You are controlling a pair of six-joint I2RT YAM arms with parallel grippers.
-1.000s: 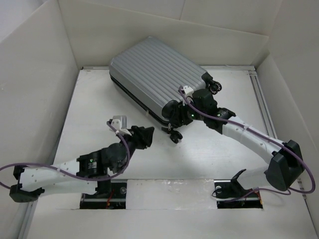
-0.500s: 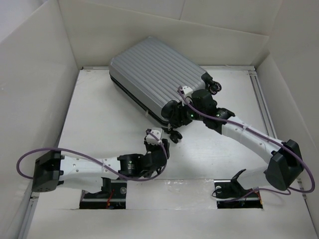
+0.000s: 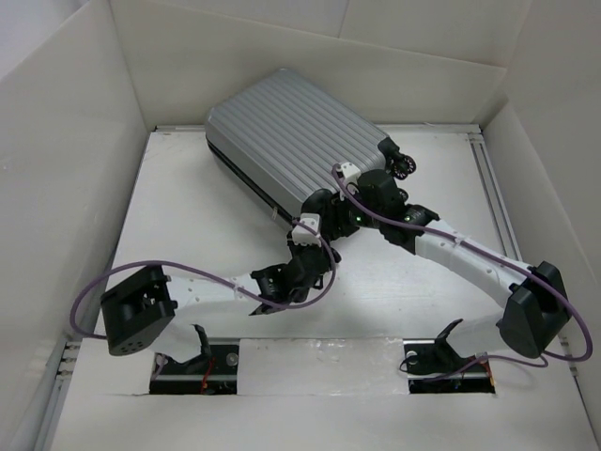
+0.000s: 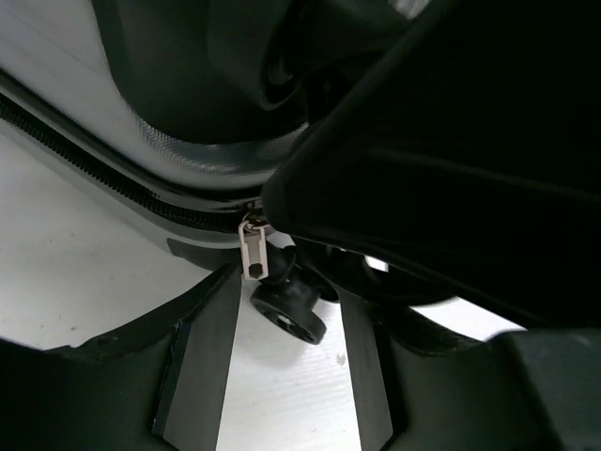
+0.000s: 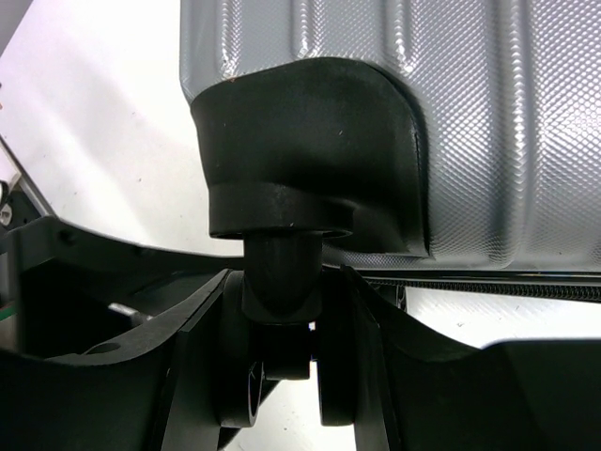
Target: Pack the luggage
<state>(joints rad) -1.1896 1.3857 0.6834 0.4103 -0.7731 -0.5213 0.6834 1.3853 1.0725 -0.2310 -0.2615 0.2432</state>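
Suitcase: the suitcase [image 3: 282,132] lies flat on the table [image 3: 188,216] at the far middle; it is turned slantwise with its ribbed silver shell facing up; its wheeled end points toward the right arm
Lid: the two halves are together; the black zip [image 4: 94,155] runs along the seam
Right gripper: the right gripper [image 5: 282,310] is at the near corner of the wheeled end; its fingers [image 5: 211,348] sit on either side of a black wheel [image 5: 282,362], pressed against the wheel and its stem; the wheel's black housing [image 5: 310,150] is fixed to the silver shell
Left gripper: the left gripper [image 4: 286,287] is at the same corner, just below the right one; its fingers [image 4: 202,348] stand apart with nothing between them touching
Zip pull: a metal zip pull [image 4: 252,249] hangs from the seam; in the left wrist view it falls between the spread fingers, clear of both
Second wheel: another wheel [image 4: 289,315] sits just under the pull, also in that gap
Far wheel: a further wheel [image 3: 404,166] sticks out at the far right corner, untouched
Surroundings: white walls [image 3: 56,141] stand around the table
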